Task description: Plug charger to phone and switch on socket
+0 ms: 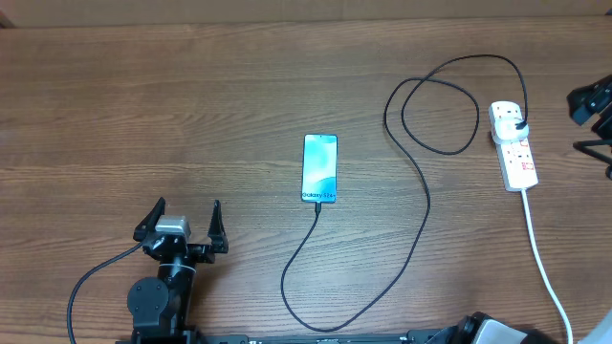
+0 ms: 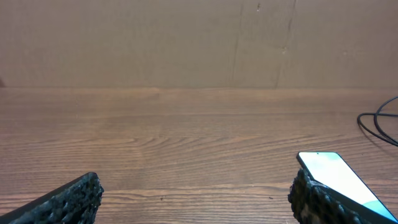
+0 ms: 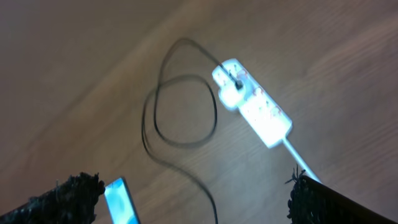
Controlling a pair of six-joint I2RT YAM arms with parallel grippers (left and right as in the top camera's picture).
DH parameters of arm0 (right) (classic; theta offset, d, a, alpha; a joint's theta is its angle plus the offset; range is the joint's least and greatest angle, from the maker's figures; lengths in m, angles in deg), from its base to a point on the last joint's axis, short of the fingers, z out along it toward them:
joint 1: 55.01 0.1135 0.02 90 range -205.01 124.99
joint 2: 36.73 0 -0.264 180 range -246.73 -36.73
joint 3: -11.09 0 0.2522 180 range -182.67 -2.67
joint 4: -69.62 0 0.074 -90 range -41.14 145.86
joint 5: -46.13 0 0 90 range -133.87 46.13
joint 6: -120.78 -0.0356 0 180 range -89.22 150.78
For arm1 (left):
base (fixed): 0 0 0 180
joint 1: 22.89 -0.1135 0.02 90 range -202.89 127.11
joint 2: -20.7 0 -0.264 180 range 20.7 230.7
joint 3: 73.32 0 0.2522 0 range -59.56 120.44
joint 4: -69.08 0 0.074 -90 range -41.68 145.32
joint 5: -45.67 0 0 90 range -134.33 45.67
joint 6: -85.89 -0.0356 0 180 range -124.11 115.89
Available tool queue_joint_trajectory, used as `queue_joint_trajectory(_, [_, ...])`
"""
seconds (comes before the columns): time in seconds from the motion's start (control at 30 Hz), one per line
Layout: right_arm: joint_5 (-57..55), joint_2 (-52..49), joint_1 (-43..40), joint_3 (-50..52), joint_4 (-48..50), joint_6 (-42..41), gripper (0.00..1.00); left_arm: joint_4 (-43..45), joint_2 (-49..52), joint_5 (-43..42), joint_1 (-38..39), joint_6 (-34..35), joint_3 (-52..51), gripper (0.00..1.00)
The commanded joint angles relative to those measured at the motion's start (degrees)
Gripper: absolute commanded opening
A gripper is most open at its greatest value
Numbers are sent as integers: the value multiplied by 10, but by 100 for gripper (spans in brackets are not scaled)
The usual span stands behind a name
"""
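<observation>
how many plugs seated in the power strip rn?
1. A white plug sits in the second outlet from the far end of the power strip, with the charger cable running from it. The other outlets look empty; none appears hidden.

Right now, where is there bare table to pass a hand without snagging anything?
The widest bare patch is the left half of the table, from the phone leftward, beyond the left gripper. A narrower lane lies between the phone and the charger. It is crowded on the right side, where the charger loops up to the socket.
</observation>
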Motion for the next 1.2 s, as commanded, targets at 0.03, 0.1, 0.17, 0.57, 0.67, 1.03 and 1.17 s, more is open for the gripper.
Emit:
queue_joint_trajectory(0.03, [-6, 96, -1, 82, 99, -19, 100, -2, -7, -1, -3, -13, -2, 100])
queue_joint_trajectory(0.1, [-4, 134, -1, 140, 160, -38, 100, -2, -7, -1, -3, -13, -2, 100])
queue_joint_trajectory(0.17, [10, 186, -1, 228, 254, -70, 100, -2, -7, 0, -3, -13, -2, 100])
queue_joint_trajectory(0.57, [90, 427, -1, 696, 725, -166, 100, -2, -7, 0, -3, -13, -2, 100])
queue_joint_trajectory(0.67, [89, 474, -1, 765, 772, -165, 100, -2, -7, 0, -3, -13, -2, 100])
queue_joint_trajectory(1.03, [35, 565, 3, 892, 840, -165, 100, -2, -7, 0, -3, -13, -2, 100])
queue_joint_trajectory(1.17, [-44, 609, 44, 909, 840, -165, 100, -2, -7, 0, -3, -13, -2, 100])
